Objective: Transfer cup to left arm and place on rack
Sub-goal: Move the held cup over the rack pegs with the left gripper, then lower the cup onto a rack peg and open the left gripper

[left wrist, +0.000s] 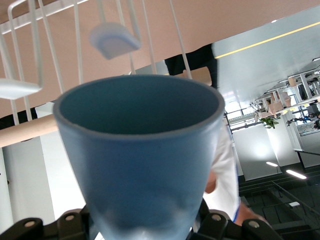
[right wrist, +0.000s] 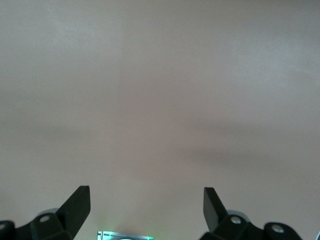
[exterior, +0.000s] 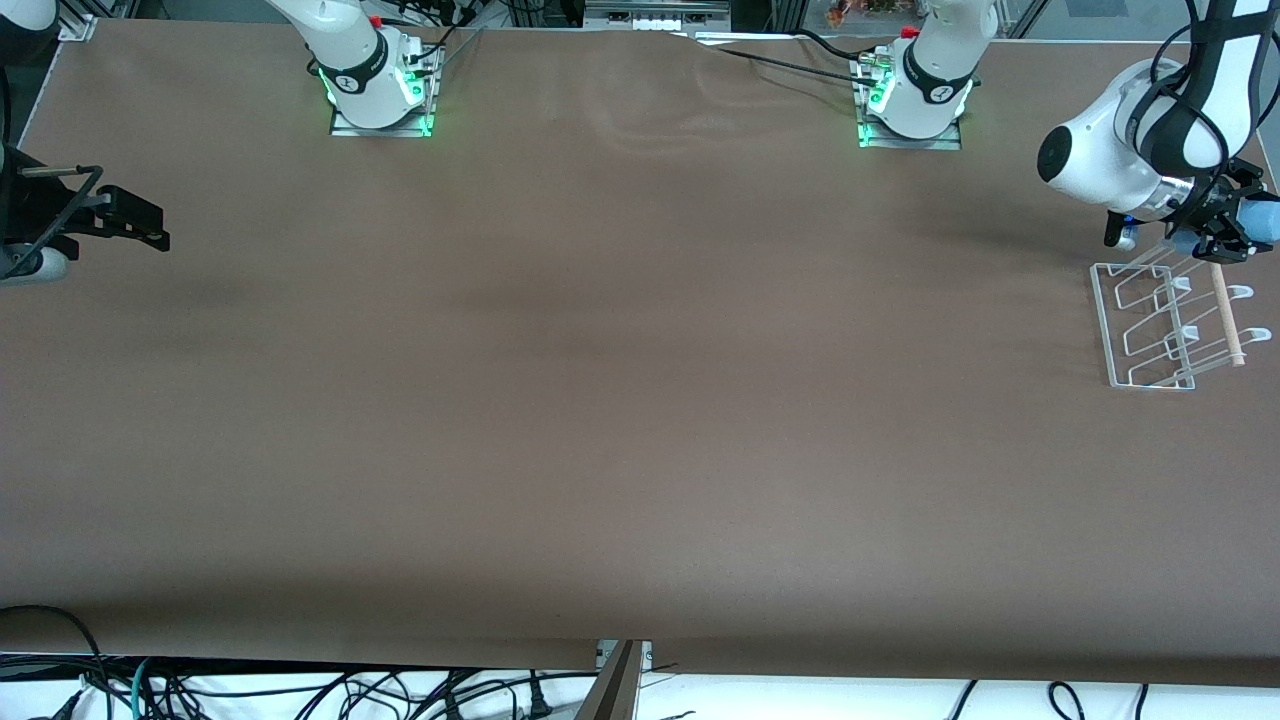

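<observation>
My left gripper (exterior: pixel 1232 236) is shut on the light-blue cup (exterior: pixel 1262 219) and holds it upside down over the end of the rack (exterior: pixel 1150 322) that is farther from the front camera. In the left wrist view the cup (left wrist: pixel 140 150) fills the middle, its open mouth facing the rack's white wire pegs (left wrist: pixel 114 40) and the wooden dowel (left wrist: pixel 25 130); the left gripper (left wrist: pixel 145 222) grips its base. My right gripper (exterior: pixel 140 222) waits, open and empty, above the table at the right arm's end; it shows open in the right wrist view (right wrist: pixel 146 200).
The rack stands close to the table edge at the left arm's end. The brown table (exterior: pixel 620 400) stretches between the two arms. The arm bases (exterior: pixel 380 90) stand along the table's edge farthest from the front camera.
</observation>
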`<state>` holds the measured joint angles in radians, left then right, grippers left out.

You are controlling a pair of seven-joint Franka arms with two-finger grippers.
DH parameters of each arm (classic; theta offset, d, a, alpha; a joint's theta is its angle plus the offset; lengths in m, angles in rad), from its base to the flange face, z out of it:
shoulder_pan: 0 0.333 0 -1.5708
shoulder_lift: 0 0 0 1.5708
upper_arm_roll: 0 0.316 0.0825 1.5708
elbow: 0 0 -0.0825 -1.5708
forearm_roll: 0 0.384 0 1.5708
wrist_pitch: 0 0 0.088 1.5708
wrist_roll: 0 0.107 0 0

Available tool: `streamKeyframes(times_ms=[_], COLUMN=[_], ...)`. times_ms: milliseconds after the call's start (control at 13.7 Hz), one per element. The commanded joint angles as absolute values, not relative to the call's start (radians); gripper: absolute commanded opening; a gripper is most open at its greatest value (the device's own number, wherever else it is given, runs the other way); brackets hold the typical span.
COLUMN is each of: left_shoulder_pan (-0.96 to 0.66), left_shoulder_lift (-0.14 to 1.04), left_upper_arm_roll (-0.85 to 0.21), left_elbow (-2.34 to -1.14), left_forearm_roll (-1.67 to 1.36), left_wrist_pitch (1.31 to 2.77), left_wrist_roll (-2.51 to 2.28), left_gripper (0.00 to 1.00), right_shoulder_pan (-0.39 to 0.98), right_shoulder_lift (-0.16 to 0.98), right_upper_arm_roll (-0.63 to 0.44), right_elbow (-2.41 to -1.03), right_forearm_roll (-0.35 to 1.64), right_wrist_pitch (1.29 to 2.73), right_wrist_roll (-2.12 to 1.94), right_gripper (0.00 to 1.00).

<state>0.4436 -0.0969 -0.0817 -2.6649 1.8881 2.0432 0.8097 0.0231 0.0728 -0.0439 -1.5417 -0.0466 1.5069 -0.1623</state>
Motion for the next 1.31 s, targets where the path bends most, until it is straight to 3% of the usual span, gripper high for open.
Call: streamKeyframes(times_ms=[0,437,509,582,1019,1237], left_shoulder_pan=[0.426,0.426,0.426,0.426,0.388,0.344], left_shoulder_lift=[-0.095,-0.069,-0.071,-0.072,-0.197,-0.297], left_upper_arm_roll=[-0.075,-0.074,-0.075,-0.075,-0.083,-0.152], left_elbow=[-2.672,-2.671,-2.671,-2.668,-2.668,-2.652], left_forearm_roll=[1.908,1.916,1.916,1.914,1.792,1.514], left_wrist_pitch=[2.049,2.102,2.106,2.111,2.161,2.220], left_wrist_roll=[0.770,0.738,0.738,0.752,0.756,0.852], left_gripper=[0.00,0.00,0.07,0.99,1.00,1.00], right_shoulder_pan=[0.018,0.018,0.018,0.018,0.017,0.017], right_shoulder_lift=[0.077,0.077,0.077,0.077,0.077,0.077], right_upper_arm_roll=[-0.044,-0.044,-0.044,-0.044,-0.044,-0.044], right_elbow=[-1.522,-1.522,-1.522,-1.522,-1.522,-1.522], right_forearm_roll=[-0.028,-0.028,-0.028,-0.028,-0.028,-0.029], right_wrist_pitch=[1.489,1.489,1.488,1.489,1.489,1.491], right_wrist_roll=[-0.158,-0.158,-0.158,-0.158,-0.160,-0.160], right_gripper=[1.00,1.00,1.00,1.00,1.00,1.00])
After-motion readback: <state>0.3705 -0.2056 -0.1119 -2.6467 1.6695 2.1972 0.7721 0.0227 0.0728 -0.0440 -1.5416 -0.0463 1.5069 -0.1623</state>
